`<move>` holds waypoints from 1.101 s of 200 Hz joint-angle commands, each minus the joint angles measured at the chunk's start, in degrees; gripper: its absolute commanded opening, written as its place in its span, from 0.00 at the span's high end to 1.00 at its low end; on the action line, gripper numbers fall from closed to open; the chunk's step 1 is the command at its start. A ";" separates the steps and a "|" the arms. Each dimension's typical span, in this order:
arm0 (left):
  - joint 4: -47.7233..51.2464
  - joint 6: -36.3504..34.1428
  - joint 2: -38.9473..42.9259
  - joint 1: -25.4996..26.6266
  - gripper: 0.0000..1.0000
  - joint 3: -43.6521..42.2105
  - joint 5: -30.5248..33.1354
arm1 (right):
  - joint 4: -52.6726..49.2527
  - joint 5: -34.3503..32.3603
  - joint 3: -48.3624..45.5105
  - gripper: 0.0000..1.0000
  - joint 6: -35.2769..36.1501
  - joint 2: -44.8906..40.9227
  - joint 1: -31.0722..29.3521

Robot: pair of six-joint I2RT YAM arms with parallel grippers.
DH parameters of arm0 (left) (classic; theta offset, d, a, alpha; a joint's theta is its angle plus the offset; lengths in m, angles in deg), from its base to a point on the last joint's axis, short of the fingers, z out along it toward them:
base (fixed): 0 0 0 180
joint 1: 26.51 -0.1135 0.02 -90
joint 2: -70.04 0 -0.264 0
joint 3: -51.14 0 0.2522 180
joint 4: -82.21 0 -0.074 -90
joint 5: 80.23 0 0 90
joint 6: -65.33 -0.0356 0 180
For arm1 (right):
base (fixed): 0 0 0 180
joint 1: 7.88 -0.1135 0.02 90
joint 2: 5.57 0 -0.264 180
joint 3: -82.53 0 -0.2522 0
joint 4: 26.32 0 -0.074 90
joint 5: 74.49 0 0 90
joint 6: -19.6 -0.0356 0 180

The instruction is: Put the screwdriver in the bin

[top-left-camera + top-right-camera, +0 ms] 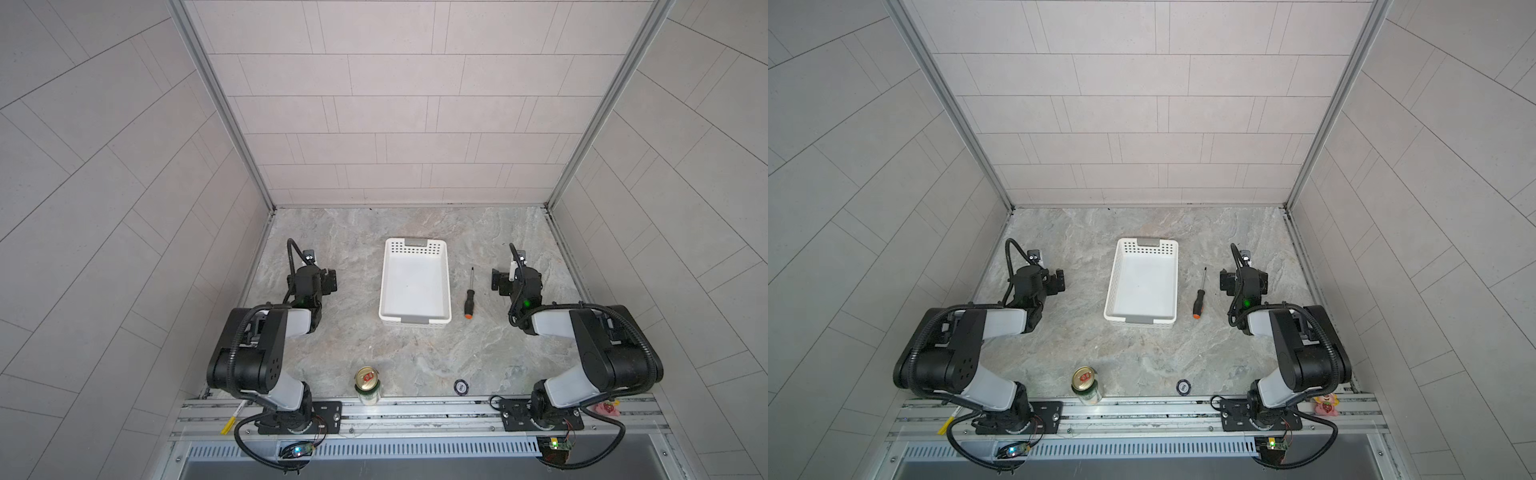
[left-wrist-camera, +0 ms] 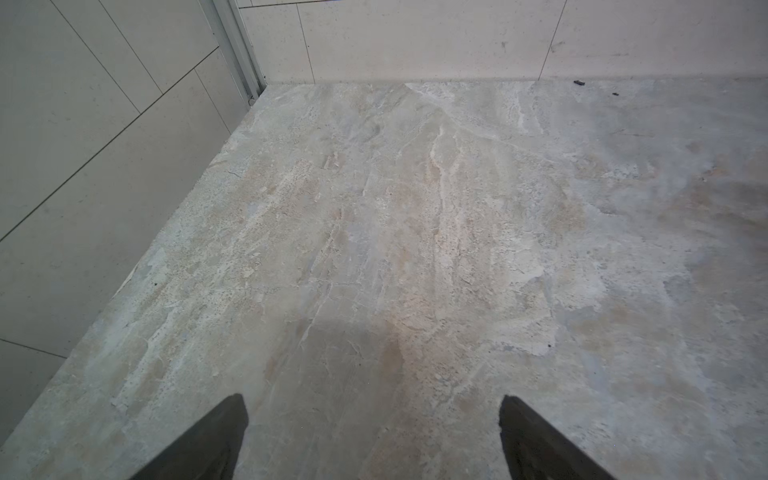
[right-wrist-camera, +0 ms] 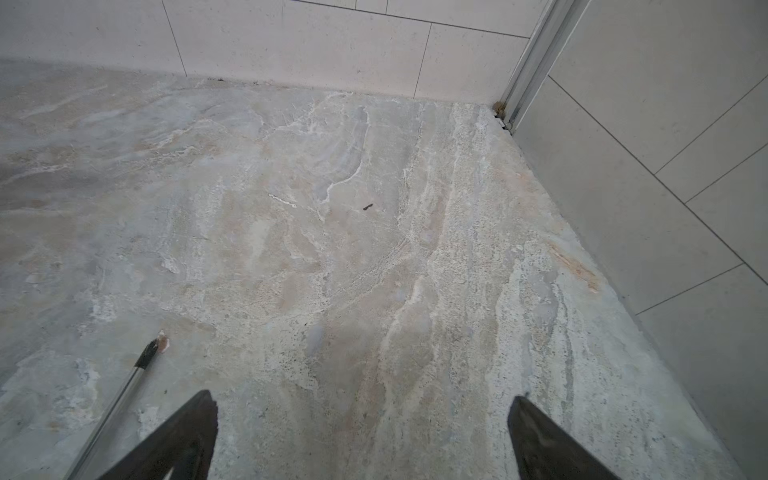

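The screwdriver (image 1: 469,296) (image 1: 1200,297) lies flat on the marble tabletop just right of the bin, orange cap toward the front, thin shaft pointing to the back wall. The bin (image 1: 415,248) (image 1: 1146,248), a white perforated basket, sits mid-table with nothing inside. My right gripper (image 1: 497,281) (image 1: 1225,282) hovers open a short way right of the screwdriver; in the right wrist view the shaft tip (image 3: 143,359) shows beside one finger of the empty right gripper (image 3: 361,415). My left gripper (image 1: 329,282) (image 1: 1059,282) (image 2: 374,415) is open over bare table left of the bin.
A green can (image 1: 367,384) stands at the front edge and a small black disc (image 1: 460,386) lies to its right. A yellow-capped pen (image 1: 232,417) and a pink figure (image 1: 606,408) rest on the front rail. Tiled walls close in the back and both sides.
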 commanded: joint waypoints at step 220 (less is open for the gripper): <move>0.66 0.11 -0.13 0.04 0.00 1.37 -0.73 | -0.76 -0.02 0.61 0.00 0.71 -0.63 -0.20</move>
